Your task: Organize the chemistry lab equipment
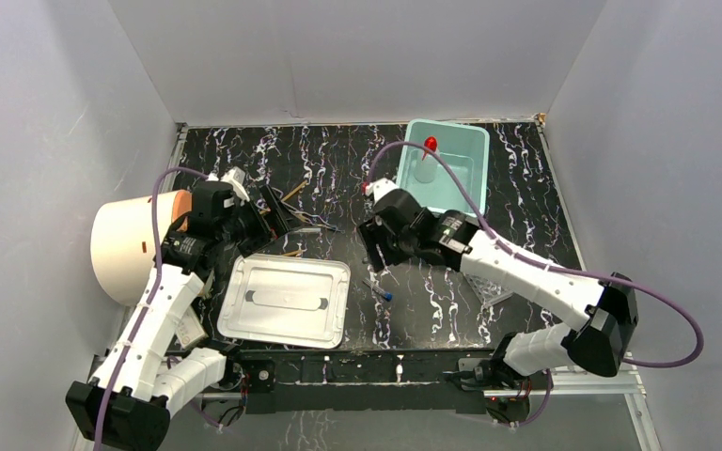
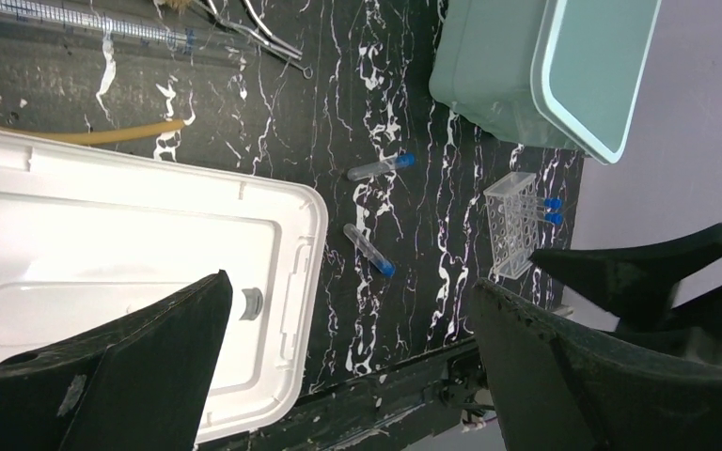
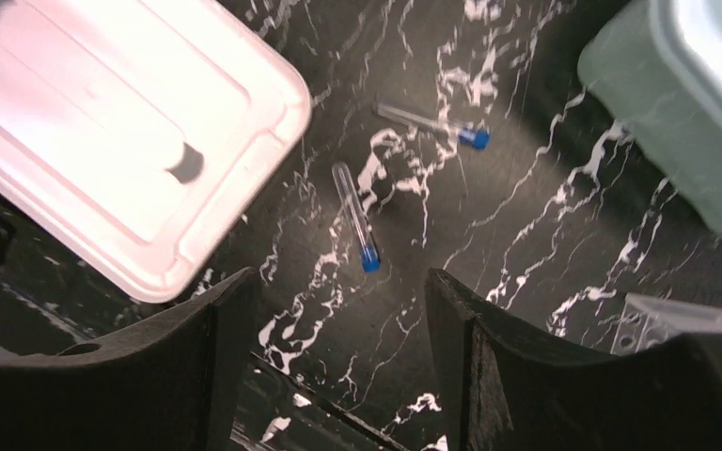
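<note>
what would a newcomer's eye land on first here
Probably the big cream cylinder at the left edge and the teal bin at the back, a red-capped squeeze bottle standing inside. Then the white tray at near centre, with two blue-capped tubes lying loose on the black marbled table beside it.

This is looking like a robot test cell dressed as a chemistry lab. Bare grey walls are boxing in a black marbled table. A left arm and a right arm are standing bolted at its near edge. Blue-capped tubes, a clear rack, rubber tubing and a squeeze bottle are sitting around.
</note>
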You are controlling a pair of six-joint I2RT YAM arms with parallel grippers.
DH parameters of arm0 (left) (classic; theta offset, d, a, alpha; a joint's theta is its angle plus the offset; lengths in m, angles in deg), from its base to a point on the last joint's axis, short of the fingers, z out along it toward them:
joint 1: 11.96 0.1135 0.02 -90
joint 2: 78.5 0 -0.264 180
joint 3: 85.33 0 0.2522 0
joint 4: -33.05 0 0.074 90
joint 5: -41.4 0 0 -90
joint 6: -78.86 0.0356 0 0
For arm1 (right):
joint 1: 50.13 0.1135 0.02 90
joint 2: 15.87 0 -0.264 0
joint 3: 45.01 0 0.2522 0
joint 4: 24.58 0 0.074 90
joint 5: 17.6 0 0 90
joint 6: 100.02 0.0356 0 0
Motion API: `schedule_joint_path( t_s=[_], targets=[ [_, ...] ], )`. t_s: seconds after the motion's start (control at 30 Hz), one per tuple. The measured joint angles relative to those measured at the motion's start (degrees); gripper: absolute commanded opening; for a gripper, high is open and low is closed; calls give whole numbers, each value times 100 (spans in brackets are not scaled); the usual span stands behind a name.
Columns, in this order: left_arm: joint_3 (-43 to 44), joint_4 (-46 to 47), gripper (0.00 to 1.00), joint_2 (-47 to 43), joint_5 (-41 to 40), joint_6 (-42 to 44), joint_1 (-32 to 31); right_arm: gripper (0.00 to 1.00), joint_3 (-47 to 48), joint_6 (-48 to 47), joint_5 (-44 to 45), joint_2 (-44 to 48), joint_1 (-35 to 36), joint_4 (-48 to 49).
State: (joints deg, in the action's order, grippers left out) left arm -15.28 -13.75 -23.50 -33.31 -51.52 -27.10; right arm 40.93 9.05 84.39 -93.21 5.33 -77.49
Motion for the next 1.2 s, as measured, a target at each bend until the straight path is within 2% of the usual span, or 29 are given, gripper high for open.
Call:
schedule_joint_path(
  t_s=[0.3,0.4,0.47,0.7,0.77,0.87,1.2],
  targets=[
    [-258,109,98,-59,-15,-273,0,59,-1198,546,553,-243,680,81],
    [-258,131,98,-131,-92,-328,0,59,-1580,710,621,-334,713,229],
    [-258,131,98,-216,-173,-361,0,63,-1759,907,684,-411,713,345],
    [-258,129,98,-577,-623,-562,0,65,-1714,1211,809,-1078,706,636],
    [-258,127,98,-610,-702,-590,0,60,-1633,1202,748,-1362,706,671],
    [-258,118,98,-595,-767,-610,0,57,-1558,1180,691,-1674,706,748],
    [-258,79,98,-509,-844,-634,0,54,-1572,935,509,-1733,612,1115]
  ],
)
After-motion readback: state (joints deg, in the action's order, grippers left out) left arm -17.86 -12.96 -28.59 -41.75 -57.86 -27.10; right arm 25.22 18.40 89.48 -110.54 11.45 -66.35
